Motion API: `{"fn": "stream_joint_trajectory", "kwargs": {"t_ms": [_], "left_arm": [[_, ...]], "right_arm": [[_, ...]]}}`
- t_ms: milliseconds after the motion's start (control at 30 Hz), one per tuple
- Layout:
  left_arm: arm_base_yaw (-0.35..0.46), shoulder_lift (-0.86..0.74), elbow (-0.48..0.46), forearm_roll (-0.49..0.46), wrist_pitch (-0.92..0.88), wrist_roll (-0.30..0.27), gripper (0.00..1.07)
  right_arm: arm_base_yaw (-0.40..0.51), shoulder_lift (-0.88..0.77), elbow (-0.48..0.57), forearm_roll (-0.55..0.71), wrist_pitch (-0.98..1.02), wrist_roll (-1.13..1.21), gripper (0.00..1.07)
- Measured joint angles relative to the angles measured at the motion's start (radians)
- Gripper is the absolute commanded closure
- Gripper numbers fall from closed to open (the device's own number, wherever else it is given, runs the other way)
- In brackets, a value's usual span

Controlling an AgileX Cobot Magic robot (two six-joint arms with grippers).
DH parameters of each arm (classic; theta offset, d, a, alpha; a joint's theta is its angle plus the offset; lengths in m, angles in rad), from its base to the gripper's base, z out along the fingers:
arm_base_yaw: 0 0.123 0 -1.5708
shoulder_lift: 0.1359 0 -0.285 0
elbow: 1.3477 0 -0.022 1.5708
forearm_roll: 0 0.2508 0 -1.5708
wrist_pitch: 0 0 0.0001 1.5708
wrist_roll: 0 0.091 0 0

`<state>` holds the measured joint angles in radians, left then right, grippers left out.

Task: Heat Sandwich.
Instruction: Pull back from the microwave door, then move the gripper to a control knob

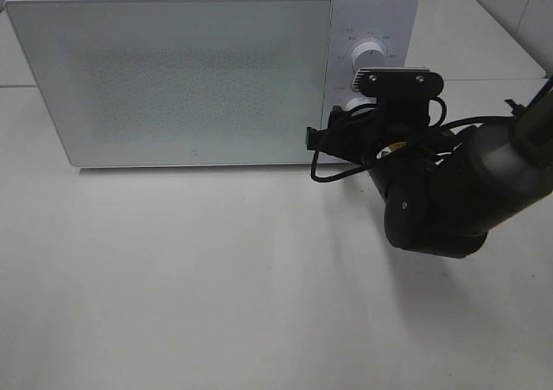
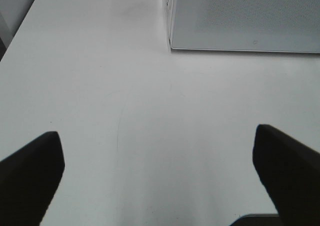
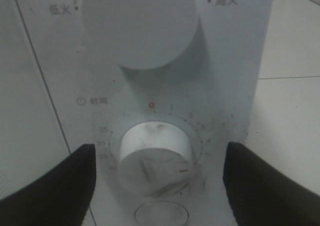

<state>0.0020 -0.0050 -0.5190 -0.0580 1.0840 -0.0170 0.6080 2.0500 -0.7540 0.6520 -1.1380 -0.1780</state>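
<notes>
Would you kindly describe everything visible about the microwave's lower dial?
The lower dial is a round, white, plastic-looking knob on the microwave, below a larger knob and above a round button. A number ring surrounds it, red 0 on top; its red mark points away from that 0. The open right hand flanks it without touching.

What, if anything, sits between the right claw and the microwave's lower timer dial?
Nothing visible. In the right wrist view the timer dial lies bare, straight ahead of the right claw, whose fingers stand apart on either side of it. The microwave door is shut.
</notes>
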Motion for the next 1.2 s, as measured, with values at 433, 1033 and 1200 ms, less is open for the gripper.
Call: {"fn": "stream_joint_trajectory", "kwargs": {"t_ms": [433, 1033, 1200], "left_arm": [[0.0, 0.0, 0.0, 0.001, 0.0, 0.0, 0.09], [0.0, 0.0, 0.0, 0.001, 0.0, 0.0, 0.09], [0.0, 0.0, 0.0, 0.001, 0.0, 0.0, 0.09]], "right_arm": [[0.0, 0.0, 0.0, -0.005, -0.003, 0.001, 0.96], [0.0, 0.002, 0.0, -0.005, -0.01, 0.066, 0.94], [0.0, 0.003, 0.0, -0.01, -0.014, 0.185, 0.94]]}}
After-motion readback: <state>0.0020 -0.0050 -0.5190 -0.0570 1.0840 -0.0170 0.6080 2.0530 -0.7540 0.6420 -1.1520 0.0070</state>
